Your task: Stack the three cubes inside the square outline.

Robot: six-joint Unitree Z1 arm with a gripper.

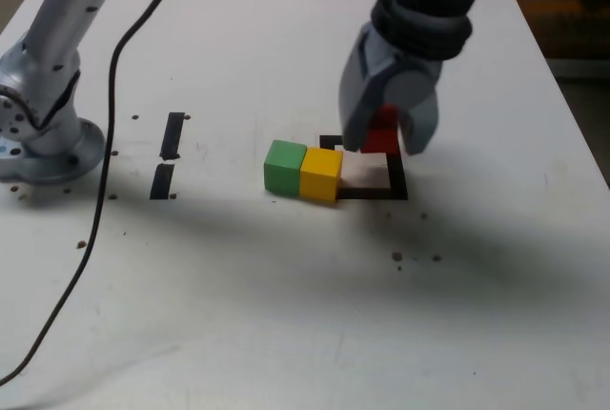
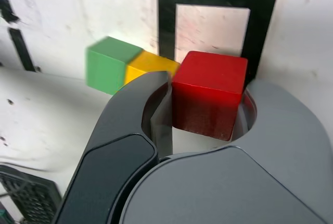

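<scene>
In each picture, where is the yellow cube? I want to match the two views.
Exterior view: near the centre, the yellow cube is touching the green cube.
Wrist view: the yellow cube is between the green and red cubes, partly hidden by the jaws.
Shared landmark: the black square outline.

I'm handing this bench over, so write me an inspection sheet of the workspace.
Surface: white table, dark specks and smudges; two black tape strips.
Job's things: green cube beside yellow cube; red cube between the fingers, whether raised unclear; square outline taped down.
Clutter: nothing seen among the cubes.
Gripper: shut on the red cube.
Cables: black cable runs across the exterior view's left.
Surroundings: black perforated object at the wrist view's edge, unidentified.
</scene>
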